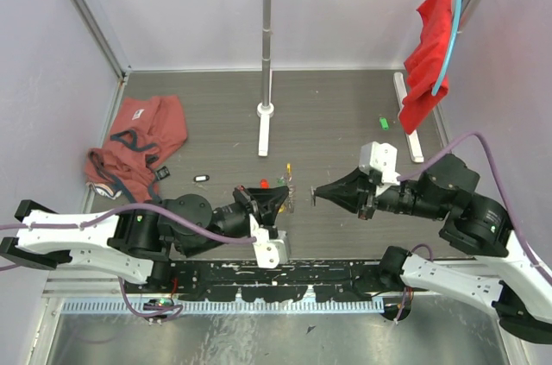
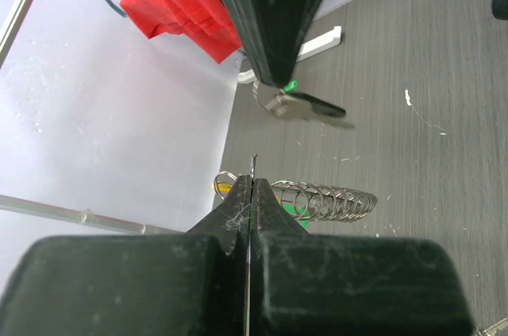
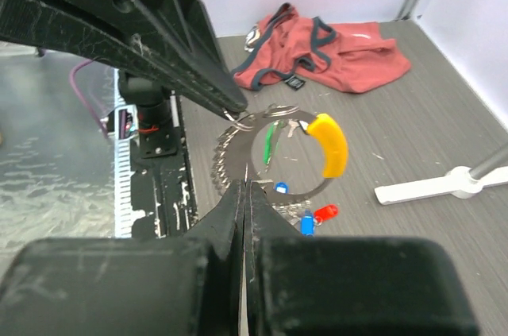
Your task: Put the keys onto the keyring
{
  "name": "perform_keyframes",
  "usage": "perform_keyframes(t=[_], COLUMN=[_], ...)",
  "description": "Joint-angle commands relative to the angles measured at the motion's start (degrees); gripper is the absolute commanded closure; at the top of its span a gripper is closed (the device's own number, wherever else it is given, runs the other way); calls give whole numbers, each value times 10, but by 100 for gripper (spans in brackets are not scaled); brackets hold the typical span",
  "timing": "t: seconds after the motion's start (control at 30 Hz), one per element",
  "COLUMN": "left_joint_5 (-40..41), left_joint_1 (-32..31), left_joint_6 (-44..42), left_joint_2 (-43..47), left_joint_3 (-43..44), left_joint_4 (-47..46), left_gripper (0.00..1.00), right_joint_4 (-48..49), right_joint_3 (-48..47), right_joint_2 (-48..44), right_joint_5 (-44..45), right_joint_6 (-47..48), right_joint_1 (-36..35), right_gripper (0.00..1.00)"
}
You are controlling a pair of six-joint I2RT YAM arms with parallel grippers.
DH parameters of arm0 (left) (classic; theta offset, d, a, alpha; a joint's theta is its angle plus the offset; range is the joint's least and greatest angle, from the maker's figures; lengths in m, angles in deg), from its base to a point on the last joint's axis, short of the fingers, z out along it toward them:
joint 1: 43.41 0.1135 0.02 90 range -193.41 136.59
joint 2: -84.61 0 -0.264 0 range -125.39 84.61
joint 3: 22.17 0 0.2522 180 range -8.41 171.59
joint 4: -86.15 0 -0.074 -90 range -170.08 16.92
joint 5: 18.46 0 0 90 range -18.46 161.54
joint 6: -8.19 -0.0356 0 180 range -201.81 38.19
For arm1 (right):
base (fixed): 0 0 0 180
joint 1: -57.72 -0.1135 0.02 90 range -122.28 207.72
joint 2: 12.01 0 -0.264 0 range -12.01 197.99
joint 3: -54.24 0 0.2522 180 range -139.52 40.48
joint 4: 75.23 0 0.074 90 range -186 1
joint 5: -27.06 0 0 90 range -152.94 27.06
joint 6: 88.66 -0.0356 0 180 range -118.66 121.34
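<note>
The keyring (image 3: 225, 152) is held up over the middle of the table (image 1: 345, 115), its silver edge pinched in the left gripper (image 3: 232, 112). Red and blue keys (image 3: 325, 213) show just below it. The right gripper (image 1: 316, 195) faces it, jaws pressed together, with a black-and-silver key (image 2: 305, 106) at its tip; I can't tell whether it is gripped. Bare grey tabletop lies beyond, and a red garment (image 1: 134, 145) crowds the left wall.

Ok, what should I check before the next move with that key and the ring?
1. Left gripper clamped on the keyring: ok.
2. Right gripper clamped on a key: ok.
3. Held key touching the ring: not ok, a gap shows.
4. Ring's open end facing the key: cannot tell.
5. All keys threaded: not ok; black-tagged key and green-tagged key lie on the table.
</note>
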Motion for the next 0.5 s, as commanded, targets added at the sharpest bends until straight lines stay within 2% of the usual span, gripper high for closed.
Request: perform_keyframes(t=[0.0,0.27,0.47], left_joint_5=[23,19,20], left_joint_1=[-3,-3,-3], left_joint_6=[-13,1,1], left_joint_2=[1,-2,-7], left_joint_3=[1,1,1], left_joint_4=[-52,-52,-52], left_gripper=[100,100,100], right_joint_4=[18,75,81], right_joint_3=[-20,-4,-5], right_joint_2=[29,23,33], right_joint_5=[-56,-66,-82], right_joint_6=[10,0,-4], right_joint_1=[-3,-2,-3], right_gripper=[99,99,99])
